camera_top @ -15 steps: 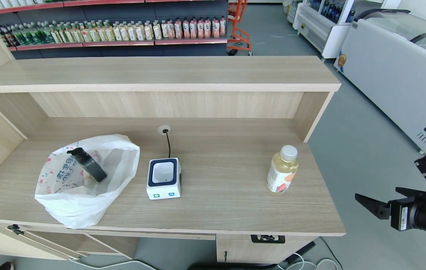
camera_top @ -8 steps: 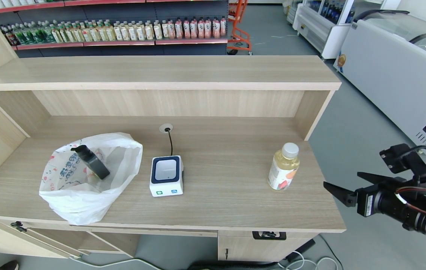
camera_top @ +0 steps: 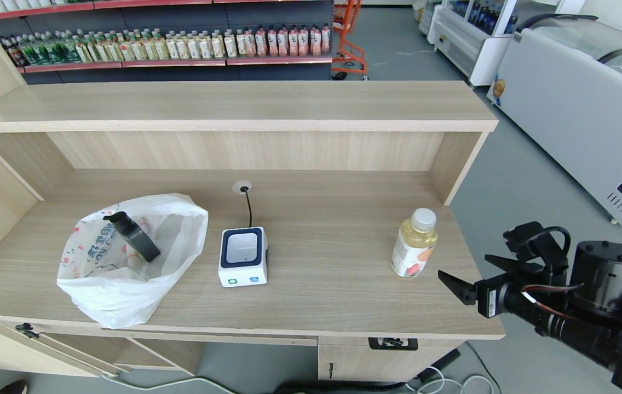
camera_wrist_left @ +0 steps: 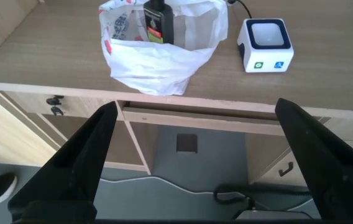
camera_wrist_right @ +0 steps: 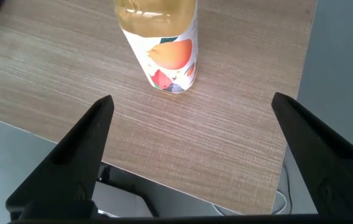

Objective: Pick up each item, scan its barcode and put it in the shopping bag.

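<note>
Right gripper (camera_top: 462,265) jaws wide, near bottle (camera_top: 414,243); left gripper (camera_wrist_left: 196,104) jaws wide; bag (camera_top: 125,293) apparently occupied.

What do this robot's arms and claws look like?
The right arm is black, made of round sections, with red and white wires, a looped black cable and a white sticker. The right gripper and left gripper each have two black wedge-shaped fingers.

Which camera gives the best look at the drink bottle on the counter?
The head view: the drink bottle stands whole, cap to base. The right wrist view is closer but cuts off its cap.
</note>
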### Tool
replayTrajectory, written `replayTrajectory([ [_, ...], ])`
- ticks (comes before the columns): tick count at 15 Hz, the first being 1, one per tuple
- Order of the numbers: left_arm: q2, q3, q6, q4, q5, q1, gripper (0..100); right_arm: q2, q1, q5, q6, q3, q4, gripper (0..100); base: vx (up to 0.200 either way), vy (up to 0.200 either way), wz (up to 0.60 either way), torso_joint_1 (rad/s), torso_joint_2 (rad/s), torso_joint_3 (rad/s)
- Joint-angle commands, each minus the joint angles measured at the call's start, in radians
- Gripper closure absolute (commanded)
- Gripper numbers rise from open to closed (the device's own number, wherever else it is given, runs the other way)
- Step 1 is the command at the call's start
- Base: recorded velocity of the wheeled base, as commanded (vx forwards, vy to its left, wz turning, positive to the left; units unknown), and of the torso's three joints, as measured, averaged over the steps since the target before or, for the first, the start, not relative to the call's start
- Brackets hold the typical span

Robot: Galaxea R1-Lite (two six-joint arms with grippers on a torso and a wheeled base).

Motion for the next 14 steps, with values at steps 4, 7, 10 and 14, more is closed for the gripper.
replayTrajectory([
  [4, 0.0, 0.0, 0.0, 0.0, 0.001, 0.0, 0, 0.15, 0.035, -0.063, -0.044, -0.034, -0.1, 0, 0.0, 0.0, 0.0, 0.0, 0.0, 0.0],
  [7, 0.0, 0.0, 0.0, 0.0, 0.0, 0.0, 0, 0.196, 0.036, -0.072, -0.051, -0.098, -0.109, 0, 0.0, 0.0, 0.0, 0.0, 0.0, 0.0],
  [10, 0.0, 0.0, 0.0, 0.0, 0.0, 0.0, 0, 0.238, 0.061, -0.07, -0.049, -0.187, -0.1, 0, 0.0, 0.0, 0.0, 0.0, 0.0, 0.0],
  [14, 0.0, 0.0, 0.0, 0.0, 0.0, 0.0, 0, 0.29, 0.101, -0.07, -0.052, -0.264, -0.101, 0, 0.0, 0.0, 0.0, 0.0, 0.0, 0.0],
])
